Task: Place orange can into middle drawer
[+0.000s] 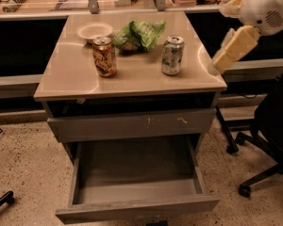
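Note:
The orange can point(105, 55) stands upright on the tan cabinet top point(75, 79), left of centre. The middle drawer point(137, 206) is pulled out wide open below, and its grey floor is bare. Above it sits the drawer front with pale orange scratches point(132, 124), nearly closed. My gripper point(230, 51) hangs at the upper right, over the cabinet's right edge, to the right of both cans and holding nothing that I can see.
A green-and-white silver can point(172, 55) stands right of centre. A white bowl point(94, 30) and a green chip bag point(140, 33) lie at the back. A black office chair point(269, 140) stands right of the cabinet. A counter edge point(47, 14) runs behind.

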`<state>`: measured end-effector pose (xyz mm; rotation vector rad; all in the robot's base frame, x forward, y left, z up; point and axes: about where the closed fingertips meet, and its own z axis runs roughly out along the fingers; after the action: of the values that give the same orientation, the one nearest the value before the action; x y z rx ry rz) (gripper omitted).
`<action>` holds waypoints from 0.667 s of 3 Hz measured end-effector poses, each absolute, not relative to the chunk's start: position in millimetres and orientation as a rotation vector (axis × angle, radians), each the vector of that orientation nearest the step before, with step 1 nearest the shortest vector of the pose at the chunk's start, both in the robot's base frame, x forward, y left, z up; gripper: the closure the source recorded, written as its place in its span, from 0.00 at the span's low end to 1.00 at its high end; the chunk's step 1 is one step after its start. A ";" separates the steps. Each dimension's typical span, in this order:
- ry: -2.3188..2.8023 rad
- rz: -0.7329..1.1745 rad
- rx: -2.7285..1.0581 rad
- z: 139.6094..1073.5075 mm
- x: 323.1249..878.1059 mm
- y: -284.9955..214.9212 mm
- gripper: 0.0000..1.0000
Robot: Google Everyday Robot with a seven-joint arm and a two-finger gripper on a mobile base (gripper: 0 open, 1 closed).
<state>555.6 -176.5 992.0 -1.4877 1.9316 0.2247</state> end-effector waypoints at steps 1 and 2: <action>1.849 0.350 -1.363 1004.4 584.3 -140.0 0.00; 1.849 0.351 -1.363 1004.3 584.2 -139.9 0.00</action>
<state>584.2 -139.9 1004.3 -1.3632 1.8490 0.3505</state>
